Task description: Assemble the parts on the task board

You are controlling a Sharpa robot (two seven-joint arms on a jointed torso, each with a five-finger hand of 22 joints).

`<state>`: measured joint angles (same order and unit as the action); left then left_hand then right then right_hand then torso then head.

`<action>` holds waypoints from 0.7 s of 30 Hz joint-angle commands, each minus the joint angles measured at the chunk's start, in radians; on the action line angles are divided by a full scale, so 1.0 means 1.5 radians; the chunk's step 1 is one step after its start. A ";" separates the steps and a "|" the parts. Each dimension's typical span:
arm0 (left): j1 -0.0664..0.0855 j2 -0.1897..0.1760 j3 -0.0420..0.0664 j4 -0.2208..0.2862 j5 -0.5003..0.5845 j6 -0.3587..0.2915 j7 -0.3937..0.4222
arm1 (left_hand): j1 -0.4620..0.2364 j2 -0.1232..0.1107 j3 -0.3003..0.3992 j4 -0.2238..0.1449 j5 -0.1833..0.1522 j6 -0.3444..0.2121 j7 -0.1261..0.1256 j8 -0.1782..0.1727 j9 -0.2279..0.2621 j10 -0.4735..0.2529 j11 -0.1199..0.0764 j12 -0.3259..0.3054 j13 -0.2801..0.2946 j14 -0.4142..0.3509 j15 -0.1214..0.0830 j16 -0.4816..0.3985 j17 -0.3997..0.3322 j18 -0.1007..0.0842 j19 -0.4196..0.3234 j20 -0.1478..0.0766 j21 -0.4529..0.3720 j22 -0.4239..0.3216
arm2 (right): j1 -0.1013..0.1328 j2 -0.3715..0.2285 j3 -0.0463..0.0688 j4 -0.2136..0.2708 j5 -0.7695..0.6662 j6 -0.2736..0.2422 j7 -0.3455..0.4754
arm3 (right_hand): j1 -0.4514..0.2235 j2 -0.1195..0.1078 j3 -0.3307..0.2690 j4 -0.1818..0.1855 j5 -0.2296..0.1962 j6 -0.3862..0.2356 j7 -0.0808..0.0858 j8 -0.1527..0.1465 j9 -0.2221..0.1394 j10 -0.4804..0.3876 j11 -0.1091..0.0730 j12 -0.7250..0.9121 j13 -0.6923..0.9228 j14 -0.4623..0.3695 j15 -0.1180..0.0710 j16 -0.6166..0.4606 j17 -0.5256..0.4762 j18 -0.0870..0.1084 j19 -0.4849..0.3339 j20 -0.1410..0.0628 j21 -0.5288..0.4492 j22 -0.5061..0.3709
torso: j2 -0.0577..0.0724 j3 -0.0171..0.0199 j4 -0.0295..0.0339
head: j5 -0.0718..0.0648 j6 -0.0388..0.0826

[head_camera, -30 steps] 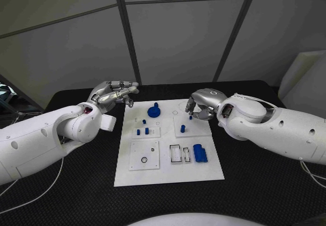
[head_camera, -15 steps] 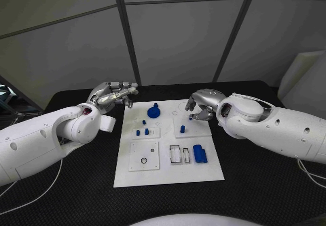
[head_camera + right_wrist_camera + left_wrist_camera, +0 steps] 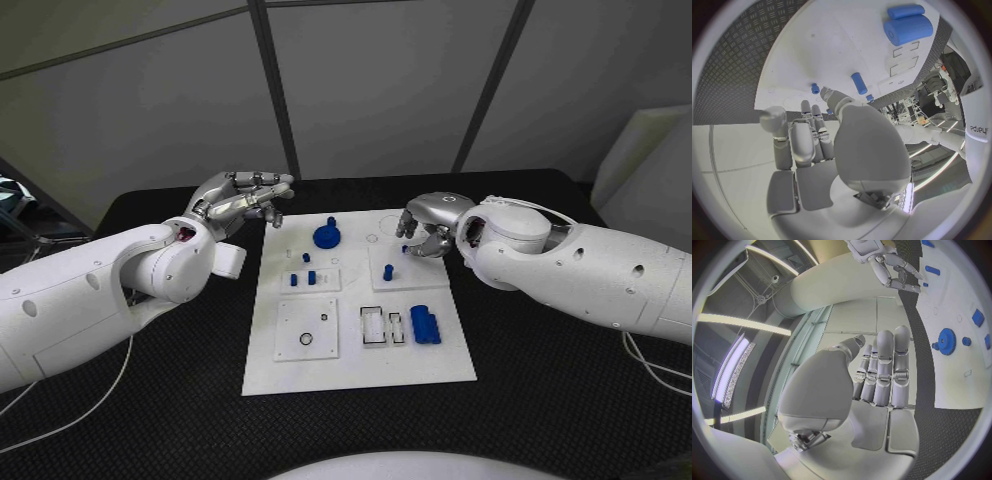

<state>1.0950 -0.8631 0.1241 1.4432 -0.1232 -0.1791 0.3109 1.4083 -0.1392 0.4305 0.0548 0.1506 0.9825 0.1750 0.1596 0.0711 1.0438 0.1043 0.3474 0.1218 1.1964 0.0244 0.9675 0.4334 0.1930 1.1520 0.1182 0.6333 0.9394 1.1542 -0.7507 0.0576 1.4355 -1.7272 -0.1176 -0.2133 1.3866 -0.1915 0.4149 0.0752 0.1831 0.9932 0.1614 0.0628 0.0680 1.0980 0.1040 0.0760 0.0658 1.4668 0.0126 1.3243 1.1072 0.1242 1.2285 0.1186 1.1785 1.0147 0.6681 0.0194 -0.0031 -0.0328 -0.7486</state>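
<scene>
- Lying on the black table (image 3: 577, 400): white task board (image 3: 361, 370), carrying a blue gear (image 3: 327, 238), cylinder (image 3: 424, 324) and pegs.
- Left hand (image 3: 241, 197): empty, fingers loosely curled.
- Right hand (image 3: 428, 226): fingers curled; whether it holds anything cannot be told.

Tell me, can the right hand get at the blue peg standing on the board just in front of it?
Probably yes. The right hand hangs over the board's far right part, holding nothing, and the peg stands close by with nothing between them.

right hand (image 3: 428, 228) — fingertips curl under the palm, grip cannot be told | task board (image 3: 433, 365) — far right corner hidden behind that hand | blue cylinder (image 3: 906, 11) — partly cut by circle's rim
</scene>
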 commanded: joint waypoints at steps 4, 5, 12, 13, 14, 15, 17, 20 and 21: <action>0.001 0.000 0.000 0.001 -0.003 0.000 0.006 | 0.005 0.004 -0.001 -0.005 -0.003 0.003 0.004 0.003 -0.001 -0.004 0.001 0.004 0.001 -0.005 -0.002 -0.003 -0.001 -0.006 -0.004 0.002 -0.003 -0.001 | 0.001 0.011 0.000 -0.012 0.008 0.027 0.001 | 0.004 0.015 0.003 -0.003 0.003 0.017 0.003 0.007 0.003 0.012 0.000 0.008 0.000 0.017 0.005 0.000 0.000 -0.004 0.009 -0.001 0.006 0.006 | 0.000 -0.0001 -0.0004 | 0.001 -0.002; 0.001 0.001 0.000 0.002 -0.003 0.000 0.007 | 0.005 0.004 -0.001 -0.005 -0.003 0.003 0.004 0.003 -0.001 -0.004 0.001 0.004 0.001 -0.005 -0.002 -0.003 -0.001 -0.006 -0.004 0.002 -0.003 -0.001 | 0.001 0.013 0.000 -0.014 0.008 0.028 0.002 | 0.004 0.016 0.004 -0.003 0.004 0.019 0.004 0.008 0.003 0.014 0.000 0.008 0.000 0.017 0.005 0.001 0.001 -0.004 0.010 -0.001 0.007 0.008 | 0.000 -0.0003 -0.0004 | 0.001 -0.002; 0.001 0.001 0.000 0.001 -0.003 -0.001 0.007 | 0.005 0.004 -0.001 -0.005 -0.003 0.003 0.004 0.003 -0.001 -0.004 0.001 0.004 0.001 -0.005 -0.002 -0.003 -0.001 -0.006 -0.004 0.002 -0.003 -0.001 | 0.001 0.024 0.000 -0.029 0.012 0.035 0.006 | 0.009 0.024 0.014 -0.006 0.006 0.035 0.004 0.011 0.005 0.026 -0.001 0.014 0.000 0.019 0.005 0.005 0.006 -0.006 0.015 -0.003 0.014 0.017 | -0.001 0.0000 0.0002 | 0.002 -0.005; 0.001 0.001 0.000 0.001 -0.003 -0.001 0.007 | 0.005 0.004 -0.001 -0.005 -0.003 0.003 0.004 0.003 -0.001 -0.004 0.001 0.004 0.001 -0.005 -0.002 -0.003 -0.001 -0.006 -0.004 0.002 -0.003 -0.001 | 0.001 0.026 -0.001 -0.031 0.012 0.037 0.006 | 0.010 0.025 0.015 -0.007 0.006 0.038 0.003 0.011 0.005 0.029 -0.002 0.015 0.000 0.019 0.004 0.006 0.007 -0.006 0.016 -0.003 0.016 0.019 | -0.001 0.0000 0.0004 | 0.002 -0.005; 0.001 0.001 0.000 0.002 -0.003 -0.001 0.007 | 0.005 0.004 -0.001 -0.005 -0.003 0.003 0.004 0.003 -0.001 -0.004 0.001 0.004 0.001 -0.005 -0.002 -0.003 -0.001 -0.006 -0.004 0.002 -0.003 -0.001 | 0.001 0.027 -0.001 -0.033 0.012 0.039 0.006 | 0.012 0.026 0.017 -0.008 0.007 0.041 0.003 0.012 0.005 0.032 -0.003 0.016 0.001 0.019 0.004 0.007 0.008 -0.007 0.018 -0.003 0.018 0.022 | -0.001 -0.0001 0.0004 | 0.003 -0.006; 0.001 0.001 0.000 0.002 -0.003 -0.001 0.007 | 0.005 0.004 -0.001 -0.005 -0.003 0.003 0.004 0.003 -0.001 -0.004 0.001 0.004 0.001 -0.005 -0.002 -0.003 -0.001 -0.006 -0.004 0.002 -0.003 -0.001 | 0.001 0.027 -0.001 -0.035 0.012 0.040 0.006 | 0.012 0.027 0.019 -0.009 0.007 0.043 0.002 0.012 0.006 0.034 -0.004 0.016 0.001 0.020 0.003 0.008 0.008 -0.007 0.019 -0.004 0.020 0.024 | 0.000 -0.0002 0.0002 | 0.003 -0.006; 0.001 0.001 0.000 0.002 -0.003 -0.001 0.007 | 0.005 0.004 -0.001 -0.005 -0.003 0.003 0.004 0.003 -0.001 -0.004 0.001 0.004 0.001 -0.005 -0.002 -0.003 -0.001 -0.006 -0.004 0.002 -0.003 -0.001 | 0.001 0.029 -0.001 -0.038 0.012 0.042 0.006 | 0.013 0.027 0.020 -0.009 0.008 0.045 0.002 0.013 0.006 0.036 -0.004 0.017 0.001 0.020 0.003 0.008 0.008 -0.008 0.020 -0.004 0.021 0.025 | 0.000 -0.0001 0.0000 | 0.004 -0.006; 0.001 0.001 0.000 0.002 -0.003 -0.001 0.007 | 0.005 0.004 -0.001 -0.005 -0.003 0.003 0.004 0.003 -0.001 -0.004 0.001 0.004 0.001 -0.005 -0.002 -0.003 -0.001 -0.006 -0.004 0.002 -0.003 -0.001 | 0.001 0.030 -0.001 -0.041 0.013 0.045 0.006 | 0.013 0.027 0.020 -0.010 0.008 0.046 0.002 0.013 0.006 0.037 -0.004 0.017 0.001 0.020 0.003 0.008 0.009 -0.008 0.020 -0.004 0.021 0.025 | -0.001 0.0000 -0.0006 | 0.004 -0.007; 0.001 0.001 0.000 0.002 -0.003 -0.001 0.007 | 0.005 0.004 -0.001 -0.005 -0.003 0.003 0.004 0.003 -0.001 -0.004 0.001 0.004 0.001 -0.005 -0.002 -0.003 -0.001 -0.006 -0.004 0.002 -0.003 -0.001 | 0.001 0.030 -0.001 -0.042 0.013 0.046 0.006 | 0.013 0.027 0.020 -0.010 0.008 0.046 0.002 0.013 0.006 0.037 -0.004 0.017 0.001 0.020 0.003 0.008 0.009 -0.008 0.020 -0.004 0.021 0.025 | 0.000 0.0001 -0.0010 | 0.004 -0.007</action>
<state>1.0950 -0.8625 0.1241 1.4436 -0.1238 -0.1801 0.3109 1.4083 -0.1392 0.4305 0.0548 0.1506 0.9825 0.1749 0.1596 0.0711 1.0439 0.1043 0.3474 0.1216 1.1964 0.0244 0.9675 0.4335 0.1930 1.1520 0.1182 0.6334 0.9395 1.1536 -0.7067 0.0559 1.3735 -1.7111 -0.0677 -0.2100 1.4080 -0.1600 0.4383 0.0609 0.1879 1.0531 0.1639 0.0776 0.0755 1.1454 0.1001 0.0966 0.0657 1.4668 0.0125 1.3299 1.1188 0.1243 1.2515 0.1125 1.2053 1.0507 0.6675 0.0192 -0.0029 -0.0270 -0.7583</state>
